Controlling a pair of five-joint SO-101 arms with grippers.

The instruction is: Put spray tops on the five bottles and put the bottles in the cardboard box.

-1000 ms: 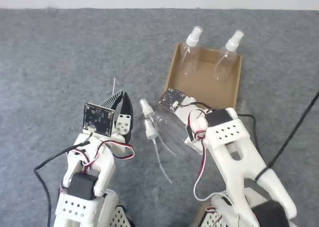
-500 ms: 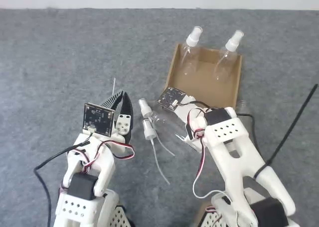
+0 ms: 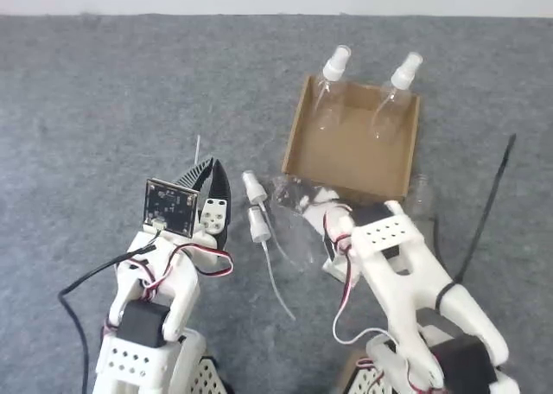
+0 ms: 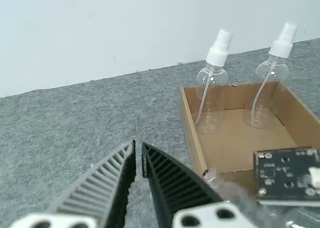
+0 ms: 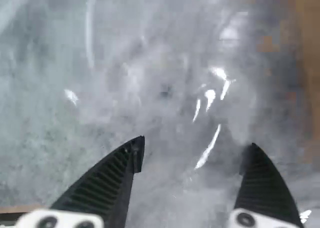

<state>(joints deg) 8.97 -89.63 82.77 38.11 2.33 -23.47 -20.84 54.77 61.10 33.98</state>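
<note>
The lying bottle is clear and hard to read. It is on its side on the grey surface, just outside the near left corner of the cardboard box, and the right arm covers its near part. Its long axis runs slantwise from that corner toward the robot; I cannot tell which end is the neck. The right hand is over it with its fingers spread wide, and blurred clear plastic lies between them. Whether the pads touch the plastic cannot be made out.

A fourth bottle sits outside the box's near right corner, partly hidden by the right arm, and its top is too faint to judge.

Two capped bottles, one at the left and the other at the right, stand upright against the box's far wall with spray heads up. The box floor on the robot's side of them is bare.

Two loose spray tops lie left of the box's near left corner, one just beyond the other. Their thin tubes trail toward the robot.

The left hand is well left of the box with its fingers drawn almost together, a slit between them and nothing held. Open grey surface lies left of and beyond it.
</note>
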